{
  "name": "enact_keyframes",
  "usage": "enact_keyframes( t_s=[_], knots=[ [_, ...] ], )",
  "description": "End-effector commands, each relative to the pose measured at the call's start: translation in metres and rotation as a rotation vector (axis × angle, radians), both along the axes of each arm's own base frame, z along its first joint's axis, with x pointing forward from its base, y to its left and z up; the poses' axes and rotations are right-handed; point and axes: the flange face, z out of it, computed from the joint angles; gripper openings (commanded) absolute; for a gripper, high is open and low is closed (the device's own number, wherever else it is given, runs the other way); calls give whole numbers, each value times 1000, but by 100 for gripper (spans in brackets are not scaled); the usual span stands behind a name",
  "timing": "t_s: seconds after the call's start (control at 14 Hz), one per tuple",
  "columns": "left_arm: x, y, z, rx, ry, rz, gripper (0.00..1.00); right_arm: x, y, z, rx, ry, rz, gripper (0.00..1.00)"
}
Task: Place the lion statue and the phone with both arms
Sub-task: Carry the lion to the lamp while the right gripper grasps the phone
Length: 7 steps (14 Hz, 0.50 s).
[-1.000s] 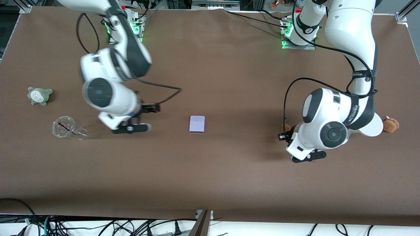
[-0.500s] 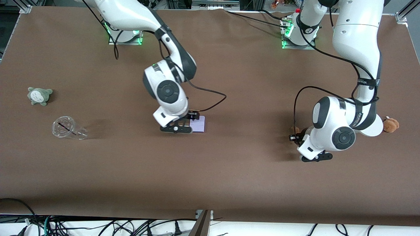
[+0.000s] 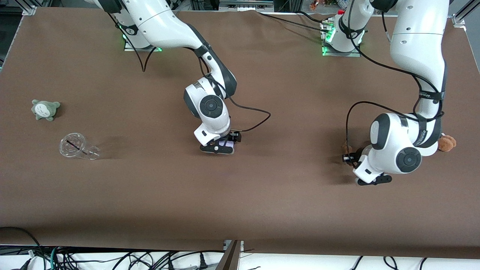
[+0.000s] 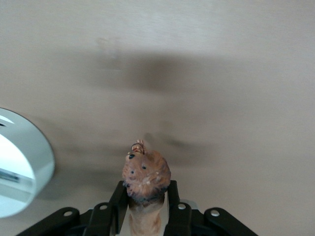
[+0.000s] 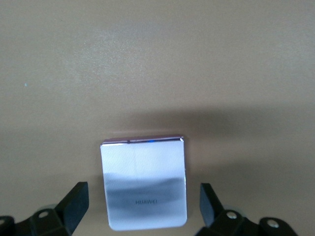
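Observation:
The phone (image 5: 143, 184) is a pale lavender-white rectangle lying flat on the brown table. My right gripper (image 5: 142, 209) is low over it and open, with one finger (image 5: 74, 204) on each side and clear gaps to the phone's edges. In the front view the right gripper (image 3: 226, 144) covers most of the phone (image 3: 227, 143) at mid-table. My left gripper (image 4: 146, 206) is shut on the lion statue (image 4: 146, 176), a reddish-brown figurine that sticks out past the fingertips above the table. In the front view the left gripper (image 3: 351, 158) is toward the left arm's end.
A tan-brown plush toy (image 3: 447, 143) lies beside the left arm's wrist. A clear plastic cup (image 3: 77, 147) lies on its side and a grey-green plush (image 3: 45, 109) sits toward the right arm's end. A white rounded shape (image 4: 19, 169) shows at the left wrist view's edge.
My right arm has swung from near the clear cup to the phone and now straddles it. My left gripper has carried the lion statue a little toward the left arm's end.

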Motion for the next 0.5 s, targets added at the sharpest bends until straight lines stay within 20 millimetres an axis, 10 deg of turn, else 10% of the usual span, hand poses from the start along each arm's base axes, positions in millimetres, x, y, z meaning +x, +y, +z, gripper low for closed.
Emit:
enact_keyframes(
  t_s=[0.0,0.43],
  knots=[
    [-2,10,-8,-8,-17,-48,0,0,4,-6,-4,-16,-12,100],
    [-5,12,-25,-8,7,-63,0,-6,7,-22,-18,-7,2,100]
  ],
)
